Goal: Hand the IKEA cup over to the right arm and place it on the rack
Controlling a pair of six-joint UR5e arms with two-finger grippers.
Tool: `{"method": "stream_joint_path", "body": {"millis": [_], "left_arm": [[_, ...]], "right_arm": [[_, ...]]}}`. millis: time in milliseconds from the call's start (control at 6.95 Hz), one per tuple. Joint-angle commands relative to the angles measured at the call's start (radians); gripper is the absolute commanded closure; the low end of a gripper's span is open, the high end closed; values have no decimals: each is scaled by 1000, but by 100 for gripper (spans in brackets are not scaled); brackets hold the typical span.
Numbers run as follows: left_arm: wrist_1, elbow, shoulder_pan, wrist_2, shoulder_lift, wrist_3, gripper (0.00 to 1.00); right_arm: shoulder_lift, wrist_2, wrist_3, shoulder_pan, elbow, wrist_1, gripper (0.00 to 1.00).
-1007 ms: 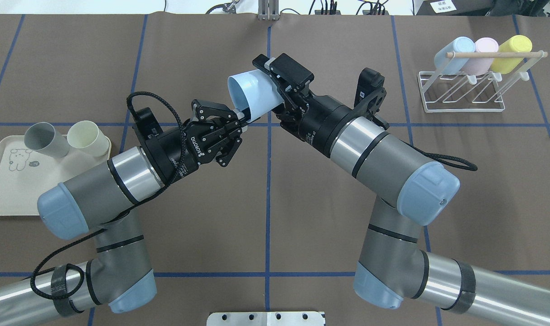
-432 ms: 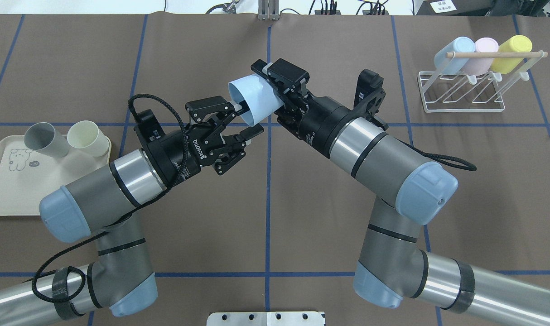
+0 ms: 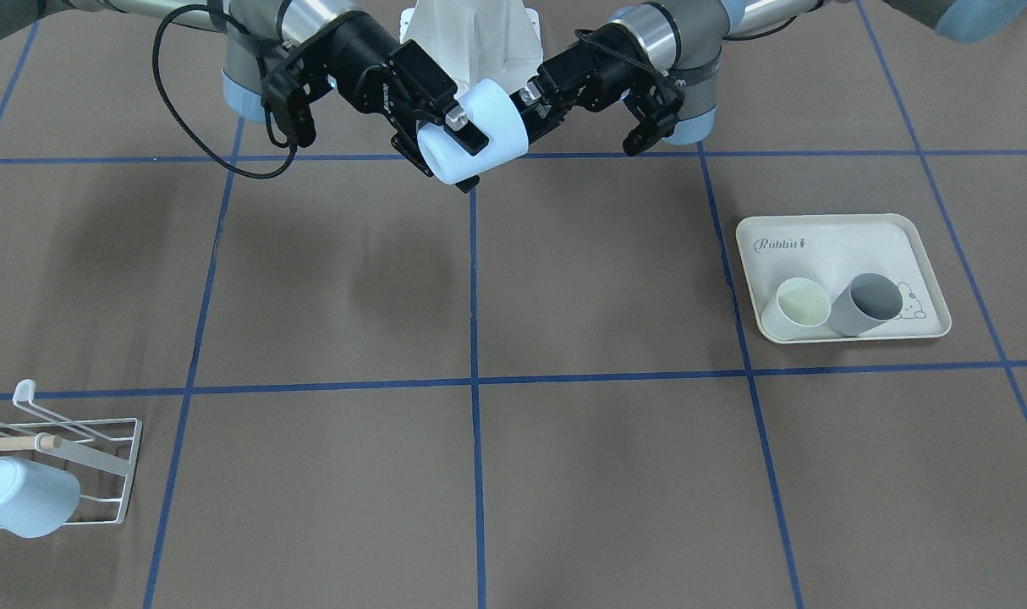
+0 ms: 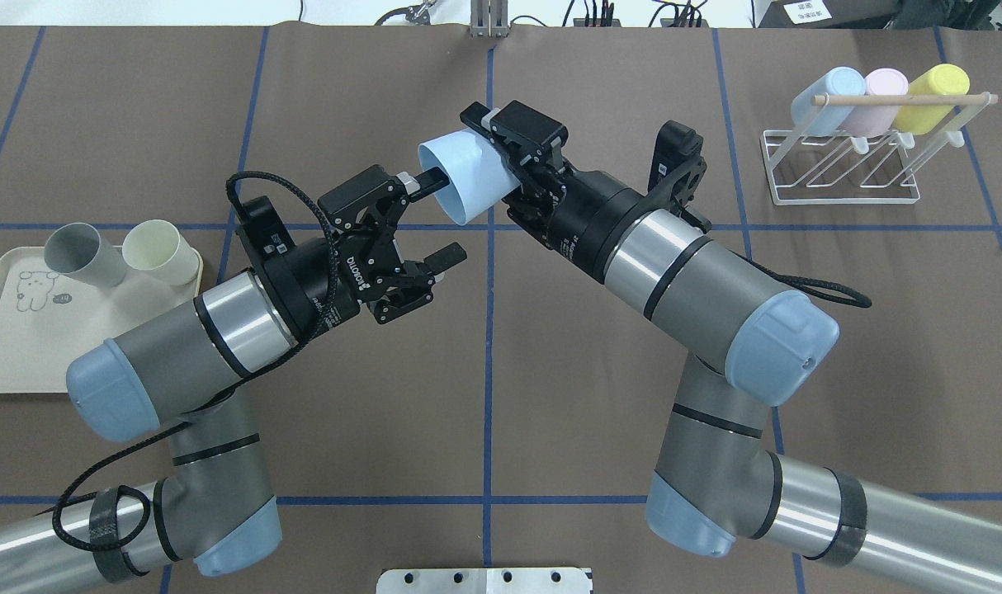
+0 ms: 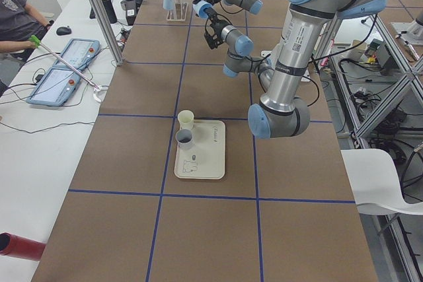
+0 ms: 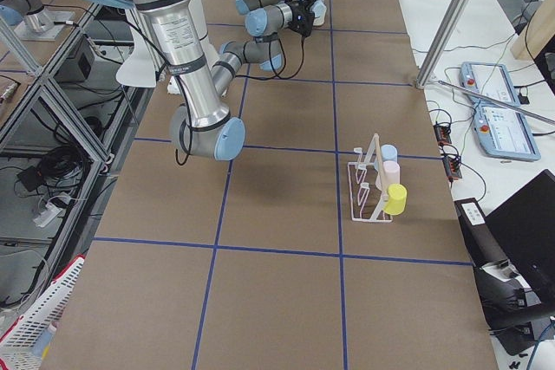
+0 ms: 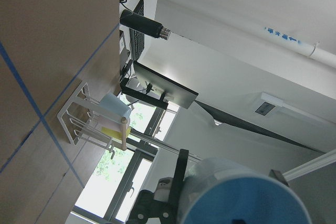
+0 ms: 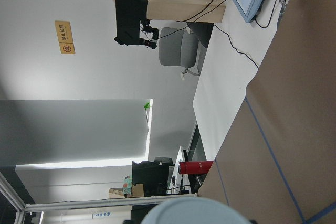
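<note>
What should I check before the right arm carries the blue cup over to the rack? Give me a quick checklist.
1. Right gripper shut on the light blue cup: ok.
2. Left gripper open: ok.
3. Left gripper clear of the cup: not ok, one fingertip sits at the cup's mouth.
4. Rack has a free prong: ok, a bare tip shows beside its three cups.

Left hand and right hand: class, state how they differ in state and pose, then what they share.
The left hand is open and empty; the right hand is shut on the pale blue cup. The left hand faces the cup's open mouth; the right hand grips near its closed end. Both are black, two-fingered and raised above the table.
</note>
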Motion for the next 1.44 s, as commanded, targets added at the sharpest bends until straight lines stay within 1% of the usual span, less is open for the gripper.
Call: {"method": "stream_joint_path", "body": {"millis": [0, 144, 288, 432, 576, 719, 863, 1007, 1151, 1295], "left_arm": [[1, -28, -2, -1, 36, 11, 0], [1, -33, -9, -4, 39, 49, 0], [3, -33, -9, -2, 39, 133, 0], [9, -38, -10, -2, 42, 231, 0], [12, -38, -16, -1, 57, 279, 0], [33, -38, -42, -1, 77, 287, 0], [119, -56, -79, -4, 79, 326, 0], [241, -114, -81, -2, 81, 386, 0], [358, -173, -81, -2, 87, 397, 0], [485, -224, -88, -4, 91, 409, 0]], "right_arm": [[-2, -1, -49, 60, 0, -2, 100], [-5, 0, -74, 105, -5, -12, 100], [-8, 3, -88, 152, -5, -67, 100], [-5, 3, -189, 183, -6, -144, 100], [-14, 2, -236, 218, -11, -192, 100], [-13, -3, -297, 248, -8, -298, 100], [-16, -26, -375, 286, -6, -378, 100], [-28, -72, -429, 312, -6, -435, 100], [-40, -131, -527, 323, -6, -506, 100], [-71, -170, -586, 337, -8, -528, 100]]}}
